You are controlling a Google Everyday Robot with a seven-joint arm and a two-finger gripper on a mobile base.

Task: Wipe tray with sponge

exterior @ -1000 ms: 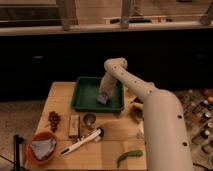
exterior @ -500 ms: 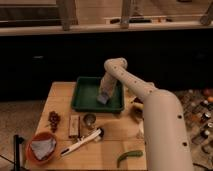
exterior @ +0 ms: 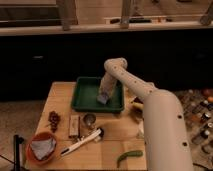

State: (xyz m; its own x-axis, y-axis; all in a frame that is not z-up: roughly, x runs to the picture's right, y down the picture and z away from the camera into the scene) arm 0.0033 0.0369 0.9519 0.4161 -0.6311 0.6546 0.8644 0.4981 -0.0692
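Gripper (exterior: 103, 97) reaches down into the green tray (exterior: 85, 85), over its right half, with the sponge (exterior: 102, 99) at its tip on the tray floor. Grip state: cannot tell. Unwiped floor lies left of the sponge.

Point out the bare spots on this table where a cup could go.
Free: left rear corner of the table beside the green tray; front middle between the brush and green pepper. Crowded: front left around the orange bowl. The tool is inside the tray.
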